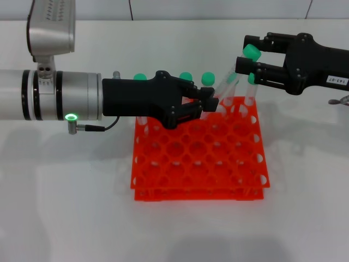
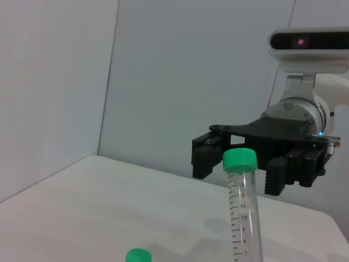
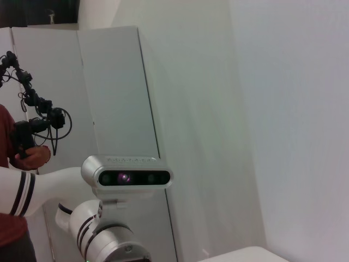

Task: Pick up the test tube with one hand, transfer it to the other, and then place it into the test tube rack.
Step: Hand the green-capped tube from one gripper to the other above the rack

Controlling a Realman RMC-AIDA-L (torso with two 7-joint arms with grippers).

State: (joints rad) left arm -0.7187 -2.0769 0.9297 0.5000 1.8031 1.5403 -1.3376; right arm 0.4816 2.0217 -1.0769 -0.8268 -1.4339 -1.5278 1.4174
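Note:
My left gripper (image 1: 210, 103), on the forearm with the green light, is shut on the lower part of the test tube (image 1: 235, 76). It holds the tube tilted above the back of the orange-red test tube rack (image 1: 196, 164). The tube's green cap (image 1: 251, 52) points up and to the right. My right gripper (image 1: 246, 53), which has the white label, is open with its fingers on either side of the cap. In the left wrist view the tube (image 2: 244, 207) stands in front of the open right gripper (image 2: 241, 166).
Several other green-capped tubes (image 1: 208, 78) stand in the rack's back row, and one cap shows in the left wrist view (image 2: 138, 255). The rack sits on a white table (image 1: 65, 196). The right wrist view shows the left arm's camera (image 3: 126, 177) and a person (image 3: 16, 164).

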